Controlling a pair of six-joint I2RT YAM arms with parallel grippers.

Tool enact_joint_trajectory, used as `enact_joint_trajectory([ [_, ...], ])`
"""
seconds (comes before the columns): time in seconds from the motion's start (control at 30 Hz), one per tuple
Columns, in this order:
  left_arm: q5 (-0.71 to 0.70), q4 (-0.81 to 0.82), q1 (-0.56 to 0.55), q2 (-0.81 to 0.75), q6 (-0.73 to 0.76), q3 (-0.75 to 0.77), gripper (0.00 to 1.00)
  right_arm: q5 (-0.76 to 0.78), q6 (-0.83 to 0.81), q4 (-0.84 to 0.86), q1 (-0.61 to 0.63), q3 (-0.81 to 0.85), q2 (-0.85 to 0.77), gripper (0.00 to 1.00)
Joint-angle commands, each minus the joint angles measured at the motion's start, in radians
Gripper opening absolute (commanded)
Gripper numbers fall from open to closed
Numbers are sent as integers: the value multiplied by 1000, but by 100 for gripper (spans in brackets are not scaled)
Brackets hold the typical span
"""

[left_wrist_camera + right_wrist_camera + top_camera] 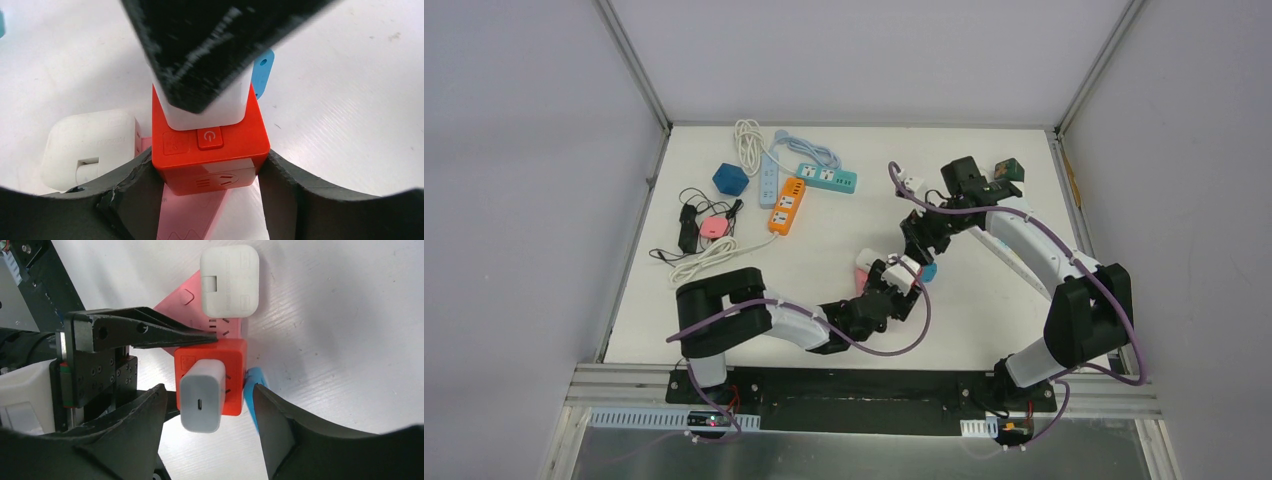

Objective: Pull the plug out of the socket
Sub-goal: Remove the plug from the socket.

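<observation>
As left fingers [315,205] pinch red socket [225,167], spread right fingers [300,440] flank its white plug [201,395].

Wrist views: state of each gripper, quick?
Left fingers: closed on the red socket.
Right fingers: open, either side of the white plug.

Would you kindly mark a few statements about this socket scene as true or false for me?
1. A white charger is plugged into the red socket cube. True.
2. The right hand hangs far from the red socket cube. False: its fingers straddle the white charger on it.
3. The left hand has a finger at each side of the red socket cube. True.
4. Only one charger is in view. False: a second white charger sits on a pink socket block.
</observation>
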Motion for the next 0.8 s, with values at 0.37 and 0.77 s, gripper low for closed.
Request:
enact_joint_trajectory([
  [0.37, 505, 177, 175, -77, 14, -151, 5, 113, 95, 67, 70, 3, -67, 58],
  [0.77, 427, 171, 175, -63, 14, -150, 0, 184, 127, 30, 141, 28, 5, 8],
])
